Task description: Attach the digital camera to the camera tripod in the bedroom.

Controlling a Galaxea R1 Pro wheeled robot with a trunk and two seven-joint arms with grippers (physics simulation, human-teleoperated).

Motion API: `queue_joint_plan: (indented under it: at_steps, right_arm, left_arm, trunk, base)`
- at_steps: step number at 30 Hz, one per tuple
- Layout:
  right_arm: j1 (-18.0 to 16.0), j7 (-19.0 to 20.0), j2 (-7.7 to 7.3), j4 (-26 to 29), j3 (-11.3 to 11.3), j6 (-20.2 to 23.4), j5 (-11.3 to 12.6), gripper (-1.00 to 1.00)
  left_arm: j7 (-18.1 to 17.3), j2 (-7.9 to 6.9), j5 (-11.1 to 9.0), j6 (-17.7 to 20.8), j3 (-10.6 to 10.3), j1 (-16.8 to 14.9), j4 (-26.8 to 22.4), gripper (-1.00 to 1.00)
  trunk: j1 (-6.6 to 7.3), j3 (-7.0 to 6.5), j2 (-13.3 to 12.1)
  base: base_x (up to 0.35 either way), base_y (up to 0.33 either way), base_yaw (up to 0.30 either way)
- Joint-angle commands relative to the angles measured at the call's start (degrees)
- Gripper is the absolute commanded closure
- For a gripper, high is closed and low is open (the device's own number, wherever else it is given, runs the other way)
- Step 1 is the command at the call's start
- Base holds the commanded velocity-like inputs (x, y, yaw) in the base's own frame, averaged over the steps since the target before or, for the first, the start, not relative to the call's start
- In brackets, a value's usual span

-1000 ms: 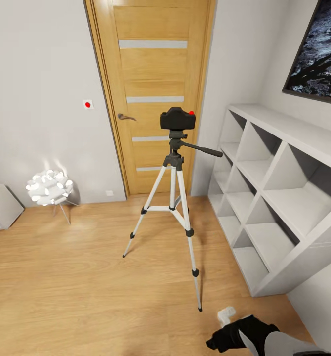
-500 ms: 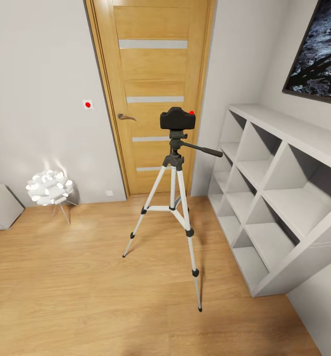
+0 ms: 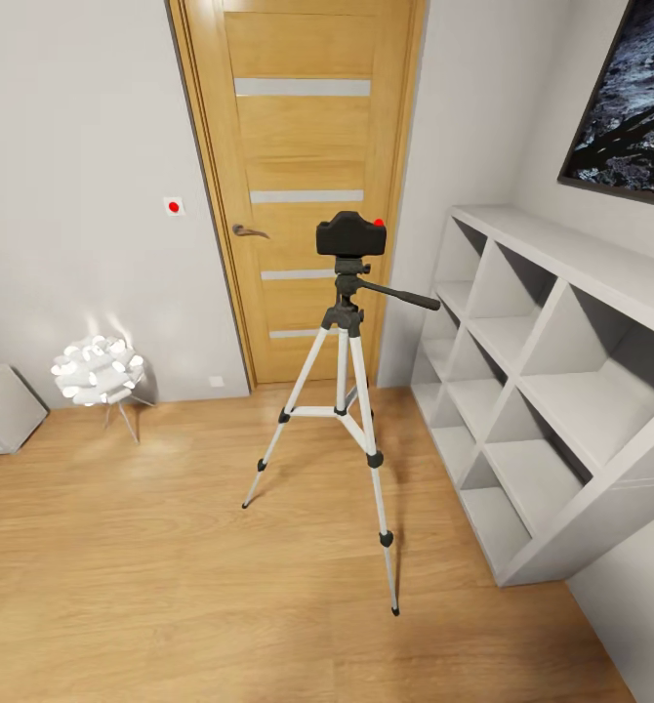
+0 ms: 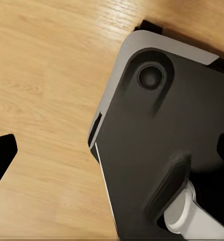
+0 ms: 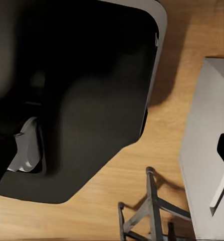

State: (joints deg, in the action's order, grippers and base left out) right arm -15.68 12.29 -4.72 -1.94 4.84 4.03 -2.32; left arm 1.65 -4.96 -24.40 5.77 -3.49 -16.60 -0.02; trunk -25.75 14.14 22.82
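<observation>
Black and small, the red-buttoned digital camera (image 3: 350, 234) is seen mounted atop the silver-legged camera tripod (image 3: 345, 391) at frame centre, before the oak door (image 3: 303, 186). How far either claw is opened cannot be told.

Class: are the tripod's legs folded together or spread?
Spread. The tripod stands upright on the floor, three legs splayed, braces out, with the camera on its head.

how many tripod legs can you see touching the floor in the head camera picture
3. On the camera tripod, one foot is toward the lamp, one nearest the viewer, and one behind, largely hidden, toward the door.
</observation>
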Motion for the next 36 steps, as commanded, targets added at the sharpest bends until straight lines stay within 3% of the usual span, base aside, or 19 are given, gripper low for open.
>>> queue_joint_plan:
  at_steps: [1, 5, 15, 36]
  right_arm:
    - [0.07, -0.14, -0.05, -0.07, 0.40, -0.02, -0.16, -1.00]
    - [1.17, -1.35, -0.17, -0.08, 0.36, -0.37, 0.68, -1.00]
    - [4.01, -2.40, -0.21, -0.01, 0.42, -0.78, 5.59, -1.00]
    - [4.34, -3.17, 0.20, 0.00, 0.35, -1.20, 6.53, -1.00]
  left_arm:
    - [0.13, 0.01, -0.45, 0.20, -0.37, 0.12, 0.00, -1.00]
    - [0.12, 0.03, -0.41, 0.25, -0.37, 0.65, 0.01, -1.00]
    - [0.04, 0.20, -0.39, 0.17, -0.37, 1.78, 0.02, -1.00]
    - [0.11, 0.31, 0.28, 0.04, -0.56, 1.92, -1.16, -1.00]
  trunk:
    - [-0.03, 0.09, 0.10]
    - [-0.03, 0.09, 0.10]
    - [-0.03, 0.09, 0.10]
    - [-0.03, -1.33, 0.10]
  base:
    - [0.000, 0.000, 0.000]
    - [0.000, 0.000, 0.000]
    - [0.000, 0.000, 0.000]
    - [0.000, 0.000, 0.000]
